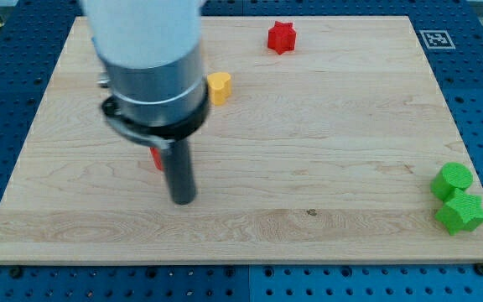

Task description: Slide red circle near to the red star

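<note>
The red star (282, 37) lies near the view's top, right of the middle, on the wooden board (309, 151). The red circle (156, 158) is mostly hidden behind my rod; only a small red sliver shows at the rod's left side. My tip (182, 200) rests on the board at the view's left-centre, just below and to the right of that red sliver, close against it. The arm's large grey and white body covers the board's upper left.
A yellow block (219, 87) sits just right of the arm's body, between the red circle and the red star. A green circle (452, 179) and a green star-like block (460, 213) sit together at the view's right edge.
</note>
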Robot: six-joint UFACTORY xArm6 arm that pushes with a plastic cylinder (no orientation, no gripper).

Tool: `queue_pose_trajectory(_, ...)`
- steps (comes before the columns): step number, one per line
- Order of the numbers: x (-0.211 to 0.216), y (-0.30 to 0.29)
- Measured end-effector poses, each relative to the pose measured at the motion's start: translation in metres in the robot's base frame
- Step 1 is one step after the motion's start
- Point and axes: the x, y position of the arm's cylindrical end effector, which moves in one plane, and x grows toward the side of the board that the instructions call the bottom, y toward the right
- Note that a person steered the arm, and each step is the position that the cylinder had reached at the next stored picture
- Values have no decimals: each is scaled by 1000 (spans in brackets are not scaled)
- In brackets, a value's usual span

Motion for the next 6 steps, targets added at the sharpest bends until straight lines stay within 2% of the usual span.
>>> queue_pose_trajectory(1,-5,-46)
queue_pose_trajectory(2,-29,-69)
queue_pose_trajectory(5,-45,-61)
queue_pose_trajectory(6,-51,-34)
